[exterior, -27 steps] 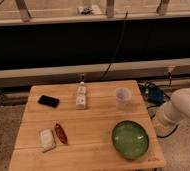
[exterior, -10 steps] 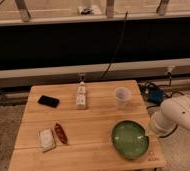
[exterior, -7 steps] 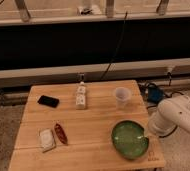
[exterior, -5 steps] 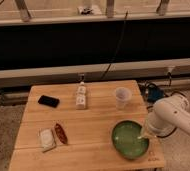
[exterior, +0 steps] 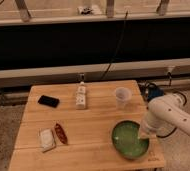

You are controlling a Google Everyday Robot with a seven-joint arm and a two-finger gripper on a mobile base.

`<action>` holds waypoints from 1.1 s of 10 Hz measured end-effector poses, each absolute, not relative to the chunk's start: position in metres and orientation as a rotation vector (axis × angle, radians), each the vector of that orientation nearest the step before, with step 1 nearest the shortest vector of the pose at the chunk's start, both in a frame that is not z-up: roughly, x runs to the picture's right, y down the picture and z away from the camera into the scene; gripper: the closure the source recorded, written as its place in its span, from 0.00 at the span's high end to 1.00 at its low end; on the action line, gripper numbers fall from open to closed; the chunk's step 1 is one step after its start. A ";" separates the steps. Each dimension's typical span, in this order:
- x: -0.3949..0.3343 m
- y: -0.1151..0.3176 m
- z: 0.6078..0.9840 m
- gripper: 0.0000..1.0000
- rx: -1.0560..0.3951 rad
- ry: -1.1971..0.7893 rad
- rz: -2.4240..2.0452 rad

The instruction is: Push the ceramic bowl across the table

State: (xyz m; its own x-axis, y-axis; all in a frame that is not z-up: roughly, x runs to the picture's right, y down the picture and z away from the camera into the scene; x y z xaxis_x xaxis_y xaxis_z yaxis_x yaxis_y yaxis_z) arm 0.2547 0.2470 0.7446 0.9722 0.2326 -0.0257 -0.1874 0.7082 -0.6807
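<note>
The green ceramic bowl (exterior: pixel 128 140) sits near the front right corner of the light wooden table (exterior: pixel 88 122). My white arm (exterior: pixel 170 114) reaches in from the right. Its gripper (exterior: pixel 143 133) is shut, pointing down at the bowl's right rim and overlapping that rim. I cannot tell whether it touches the bowl. Nothing is held.
A translucent plastic cup (exterior: pixel 122 96) stands behind the bowl. A white bottle (exterior: pixel 80 97) and a black phone (exterior: pixel 48 101) lie further left at the back. A red packet (exterior: pixel 61 133) and a white packet (exterior: pixel 46 139) lie front left. Cables lie beyond the right edge.
The arm has moved down and left and the gripper has come to the bowl's right rim. The bowl has not visibly shifted.
</note>
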 end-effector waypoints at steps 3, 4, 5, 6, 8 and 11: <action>0.259 0.252 0.750 0.04 -0.766 -0.065 0.247; 0.265 0.256 0.752 0.04 -0.769 -0.066 0.253; 0.270 0.258 0.754 0.04 -0.775 -0.067 0.258; 0.269 0.260 0.756 0.04 -0.779 -0.069 0.262; 0.259 0.266 0.761 0.04 -0.793 -0.069 0.269; 0.248 0.266 0.764 0.04 -0.806 -0.076 0.258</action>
